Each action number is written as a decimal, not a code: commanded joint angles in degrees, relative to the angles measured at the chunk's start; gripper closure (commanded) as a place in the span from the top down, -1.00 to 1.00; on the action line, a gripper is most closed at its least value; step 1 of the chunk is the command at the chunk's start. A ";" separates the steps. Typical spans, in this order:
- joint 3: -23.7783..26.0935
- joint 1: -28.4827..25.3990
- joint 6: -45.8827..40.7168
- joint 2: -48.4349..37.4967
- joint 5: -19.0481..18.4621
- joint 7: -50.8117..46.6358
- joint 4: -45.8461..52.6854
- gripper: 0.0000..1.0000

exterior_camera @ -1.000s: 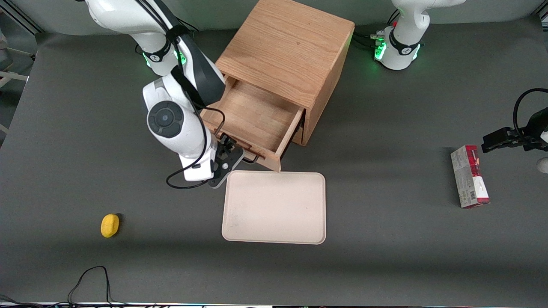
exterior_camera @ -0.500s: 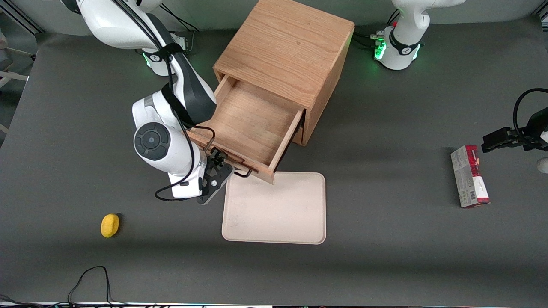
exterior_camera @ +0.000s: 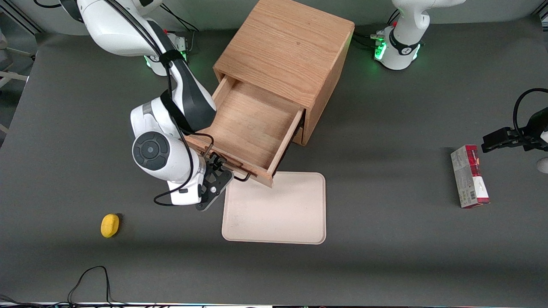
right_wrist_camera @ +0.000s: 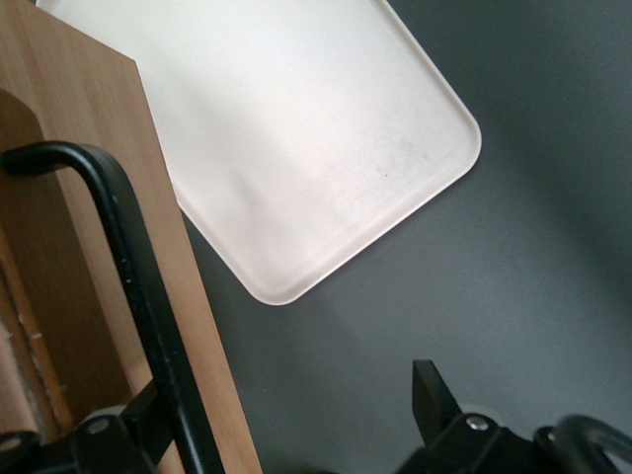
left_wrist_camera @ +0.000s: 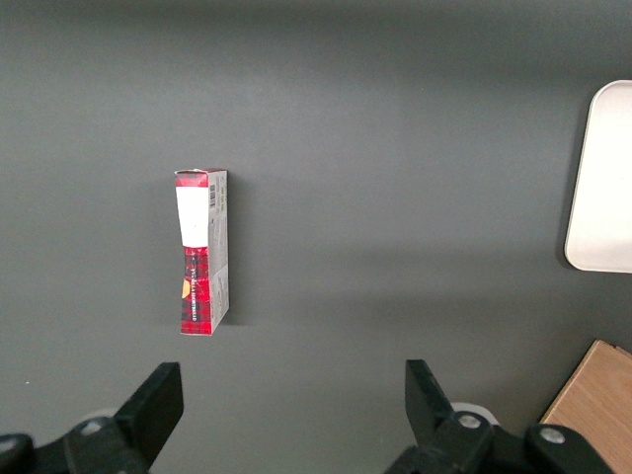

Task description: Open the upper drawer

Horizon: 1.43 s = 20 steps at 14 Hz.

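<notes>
Pulled well out of the oak cabinet [exterior_camera: 284, 55], the upper drawer [exterior_camera: 248, 128] is seen with its bare wooden floor exposed and its front panel overhanging the corner of the cream tray [exterior_camera: 274, 209] that lies on the counter [exterior_camera: 385, 256]. The cabinet stands at the counter's edge farthest from the front camera, roughly midway along it. The pincer [exterior_camera: 218, 164] is placed at the drawer front, about the thin black wire handle [right_wrist_camera: 138, 296]. In the right wrist view its fingers are seen spread wide, one on each side of the handle bar; whether the bar is touched cannot be told, and nothing is clamped.

The drawer is judged to be a stiff, fairly light wooden box that slides along one line only, so any pull is best kept straight along that line, or binding may be expected. The handle is judged rigid, thin and smooth; it is best taken at mid-span, so that the drawer is not twisted. The task is judged nearly or wholly done. A yellow object [exterior_camera: 109, 225] lies toward the working arm's end, a red carton [exterior_camera: 469, 176] toward the parked arm's.
</notes>
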<state>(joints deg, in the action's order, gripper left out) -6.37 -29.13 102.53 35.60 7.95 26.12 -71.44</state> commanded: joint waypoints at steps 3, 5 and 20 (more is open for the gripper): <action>0.48 2.05 -1.19 3.59 -0.65 1.21 6.21 1.00; 0.49 2.49 -1.19 4.38 -0.65 1.21 7.27 1.00; -0.22 3.29 -10.42 -3.77 -0.74 -2.73 10.26 1.00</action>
<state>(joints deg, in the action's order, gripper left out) -6.49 -25.97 94.17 34.73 7.95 25.56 -61.38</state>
